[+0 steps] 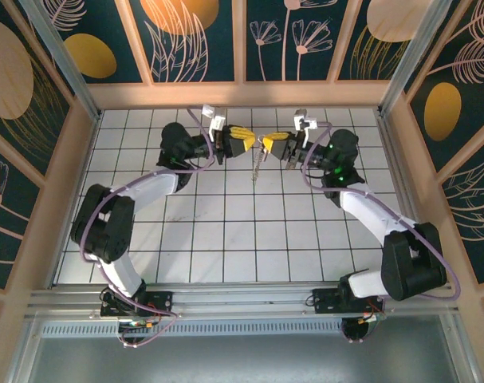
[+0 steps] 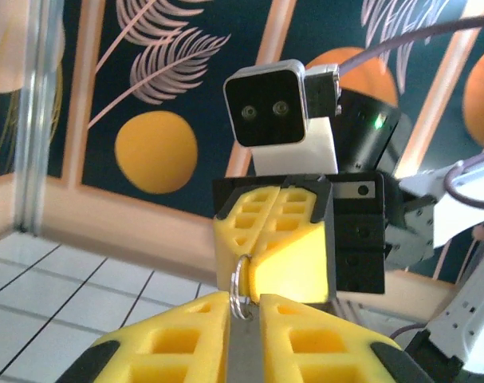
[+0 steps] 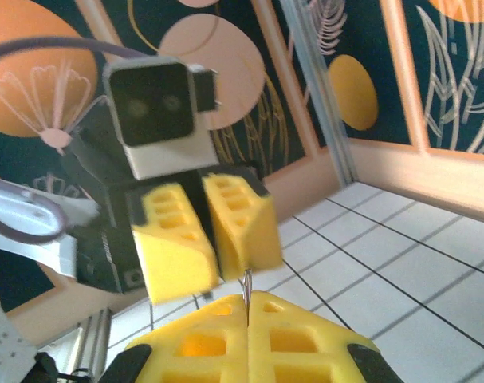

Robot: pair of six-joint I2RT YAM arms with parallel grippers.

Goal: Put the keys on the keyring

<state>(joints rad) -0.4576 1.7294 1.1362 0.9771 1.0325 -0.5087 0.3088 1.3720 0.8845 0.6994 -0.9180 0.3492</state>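
Above the table [image 1: 226,239] toward 12 o'clock, your right gripper [image 1: 267,143] clamps the keyring [image 1: 259,166] by its ring [image 2: 242,286]; you cannot tell whether the left gripper [image 1: 249,143] grips too, so any tug could wrench it free.

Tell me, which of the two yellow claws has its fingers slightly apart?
The left gripper: a dark gap runs between its fingers, while the right gripper has its fingers pressed together.

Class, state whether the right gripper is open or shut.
Shut: the right gripper has its yellow fingers meeting with no gap, pinching a thin metal sliver.
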